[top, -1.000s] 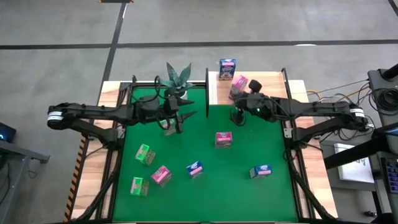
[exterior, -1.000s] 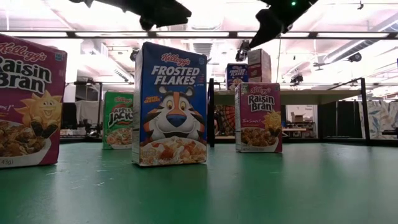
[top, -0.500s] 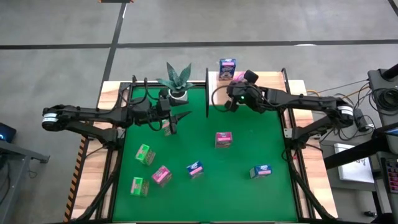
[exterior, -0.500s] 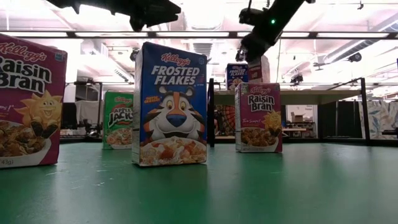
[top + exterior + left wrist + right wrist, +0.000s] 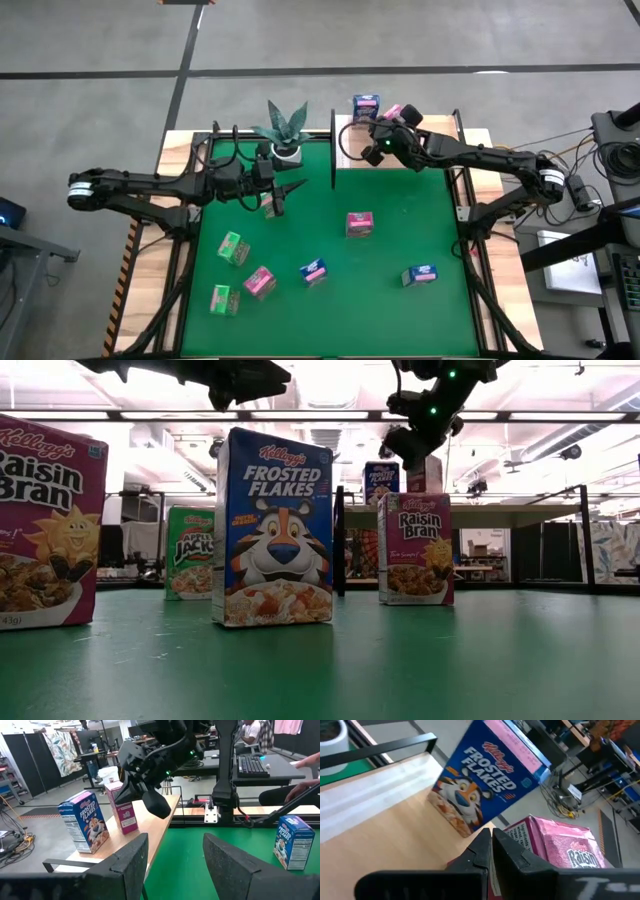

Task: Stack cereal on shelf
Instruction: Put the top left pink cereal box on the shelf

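Observation:
My right gripper (image 5: 384,124) is over the light-wood shelf (image 5: 352,150) at the table's far edge. Its fingers are shut (image 5: 491,837) beside a pink cereal box (image 5: 393,112), which stands tilted next to a blue box (image 5: 366,105) on the board. My left gripper (image 5: 290,196) hovers open (image 5: 175,842) over the green mat, with a green box (image 5: 267,206) just beside it and nothing between its fingers. Several more boxes stand on the mat: green (image 5: 233,247), (image 5: 224,299), pink (image 5: 259,282), (image 5: 359,224), blue (image 5: 313,271), (image 5: 419,274). My right gripper comes slanting down from the table's right edge. The outer side of one shut finger (image 5: 507,852) lies against the pink box's upper edge (image 5: 530,832). The box rests on the shelf board, leaning (image 5: 124,812). Nothing is pinched between the fingers.
A potted plant (image 5: 285,125) stands at the mat's far edge between the two arms. The shelf's black upright frame (image 5: 332,150) divides the board from the mat. The mat's right half holds only two boxes. People sit at desks in the room beyond (image 5: 250,730).
My right gripper has travelled from above the mat toward the far edge, onto the shelf and up against the pink box. The pink box has shifted a little toward the far edge, nearer the blue box. My left gripper has drawn slightly toward the table's left edge.

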You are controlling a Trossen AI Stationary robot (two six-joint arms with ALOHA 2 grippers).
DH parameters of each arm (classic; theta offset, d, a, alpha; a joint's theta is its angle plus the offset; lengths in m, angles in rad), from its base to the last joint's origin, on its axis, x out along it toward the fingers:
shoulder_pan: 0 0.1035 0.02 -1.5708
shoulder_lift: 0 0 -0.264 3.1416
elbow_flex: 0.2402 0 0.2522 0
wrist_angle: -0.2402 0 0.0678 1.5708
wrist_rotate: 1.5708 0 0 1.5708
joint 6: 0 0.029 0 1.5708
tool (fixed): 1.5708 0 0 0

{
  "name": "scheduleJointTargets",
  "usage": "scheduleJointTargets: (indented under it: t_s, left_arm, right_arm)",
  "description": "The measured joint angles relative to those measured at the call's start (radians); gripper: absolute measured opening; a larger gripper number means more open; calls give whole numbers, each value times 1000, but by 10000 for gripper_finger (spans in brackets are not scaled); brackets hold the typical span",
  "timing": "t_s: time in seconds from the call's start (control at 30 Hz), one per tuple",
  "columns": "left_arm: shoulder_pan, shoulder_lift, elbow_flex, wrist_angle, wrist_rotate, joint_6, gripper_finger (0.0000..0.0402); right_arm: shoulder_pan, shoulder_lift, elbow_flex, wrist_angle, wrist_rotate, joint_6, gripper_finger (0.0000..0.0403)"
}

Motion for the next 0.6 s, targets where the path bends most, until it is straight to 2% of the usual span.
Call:
scheduleJointTargets:
  t_s: [0.2,0.6]
  left_arm:
    - [0,0,0,0,0,0,173]
    - [0,0,0,-1,1,7,173]
  right_arm:
    - [-11,-19,0,9,43,1,9]
    - [-22,-23,30,-10,22,0,9]
